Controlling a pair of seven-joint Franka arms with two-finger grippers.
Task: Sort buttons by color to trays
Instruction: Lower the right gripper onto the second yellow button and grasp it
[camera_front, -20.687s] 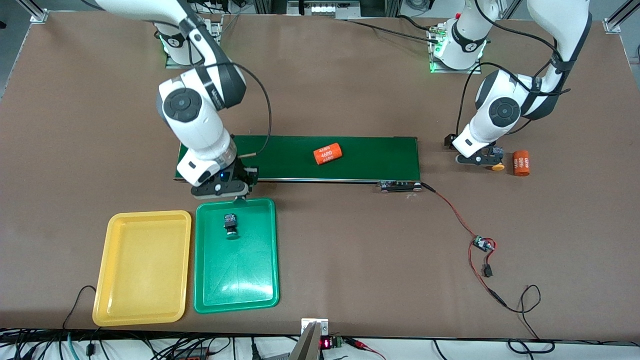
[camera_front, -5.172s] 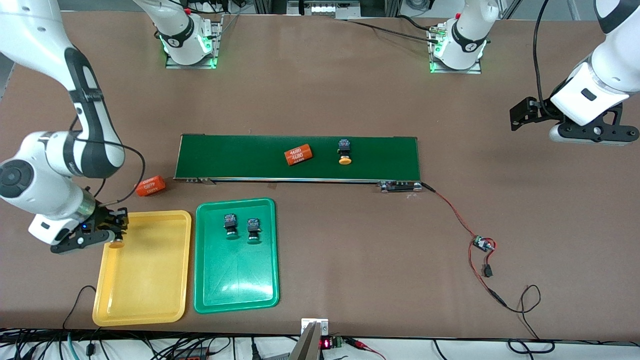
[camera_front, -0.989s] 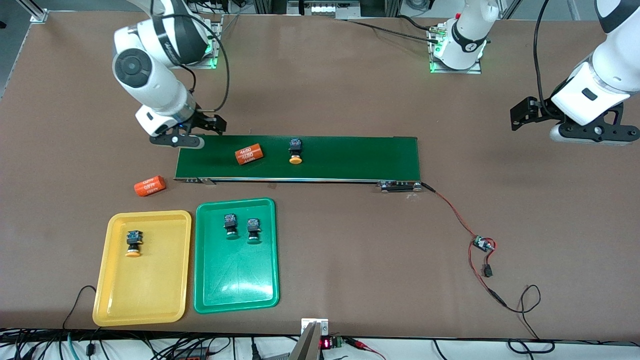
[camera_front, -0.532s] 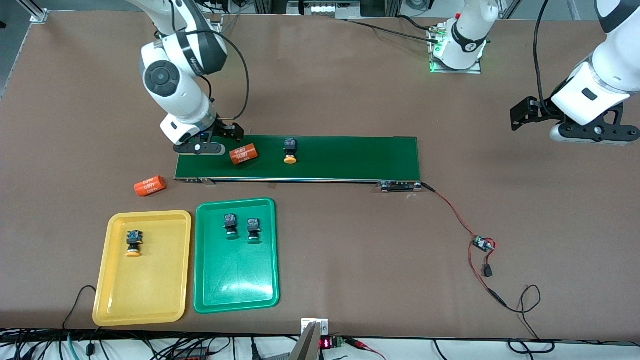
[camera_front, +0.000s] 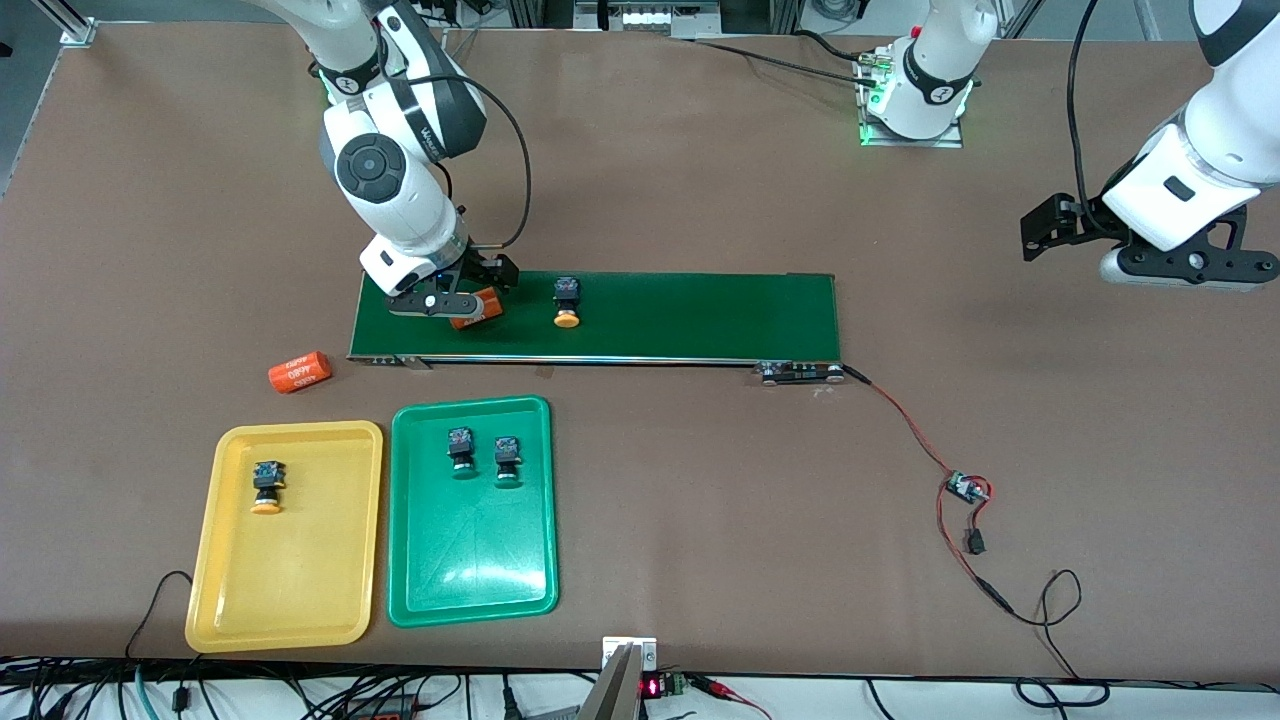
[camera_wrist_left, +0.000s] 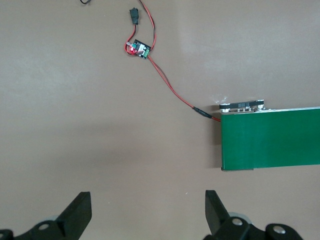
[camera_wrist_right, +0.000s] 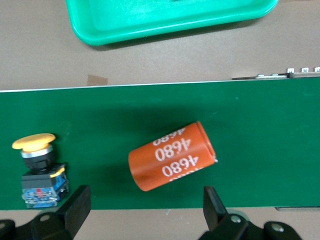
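Right wrist view: yellow button (camera_wrist_right: 36, 165) beside fingers (camera_wrist_right: 77, 205).

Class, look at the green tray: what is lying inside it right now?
Inside the green tray lie two green-capped buttons, side by side at the end nearer the conveyor belt. Whatever is beneath them cannot be seen.

Bright, even overhead light, soft short shadows, white glare on the green tray (camera_front: 470, 575), all views sharp.
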